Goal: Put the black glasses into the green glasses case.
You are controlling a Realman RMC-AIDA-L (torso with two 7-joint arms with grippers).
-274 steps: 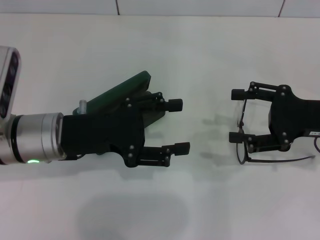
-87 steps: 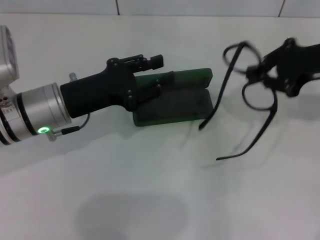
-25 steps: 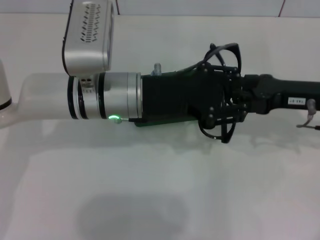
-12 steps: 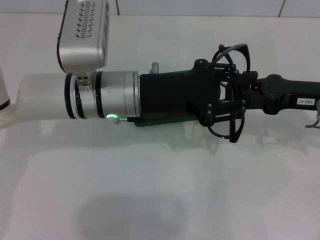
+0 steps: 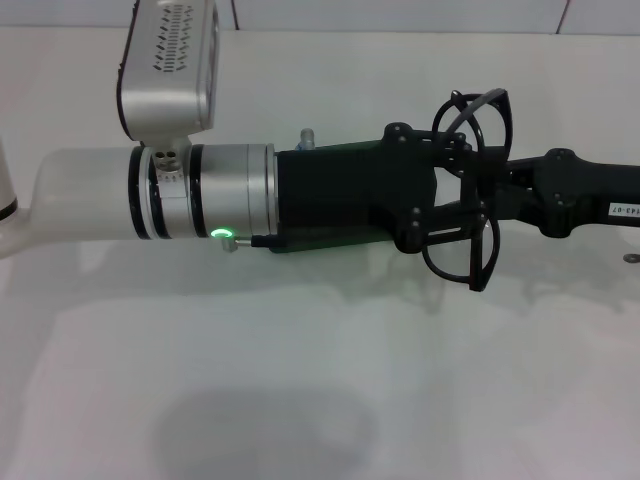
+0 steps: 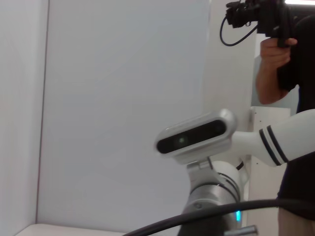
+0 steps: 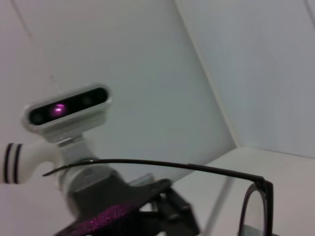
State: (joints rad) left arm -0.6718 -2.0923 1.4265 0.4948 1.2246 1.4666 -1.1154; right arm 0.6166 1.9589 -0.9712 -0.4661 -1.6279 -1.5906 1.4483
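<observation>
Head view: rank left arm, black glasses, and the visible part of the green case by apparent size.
1. Left arm, by far the largest in the picture; it sits above the table and nearer the camera, which inflates it.
2. Black glasses, held at the right gripper.
3. Green glasses case: only slivers show around the left gripper.

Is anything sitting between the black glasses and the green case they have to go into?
Yes. The left claw and its black wrist cover nearly all of the dark green hard glasses case, directly between it and the thin black-framed glasses at the right claw.
</observation>
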